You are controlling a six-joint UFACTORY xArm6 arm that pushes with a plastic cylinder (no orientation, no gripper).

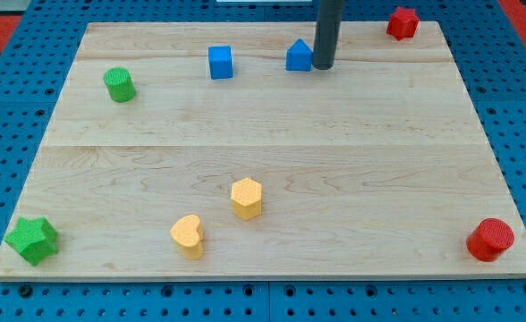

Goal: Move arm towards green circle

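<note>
The green circle, a short green cylinder, stands near the board's left edge toward the view's top. My tip rests on the board near the top middle, touching or just right of a blue pentagon-like block. The green circle lies far to the left of my tip, with a blue cube between them.
A red block sits at the top right corner and a red cylinder at the bottom right. A yellow hexagon and a yellow heart lie at the bottom middle. A green star is at the bottom left. The wooden board lies on blue pegboard.
</note>
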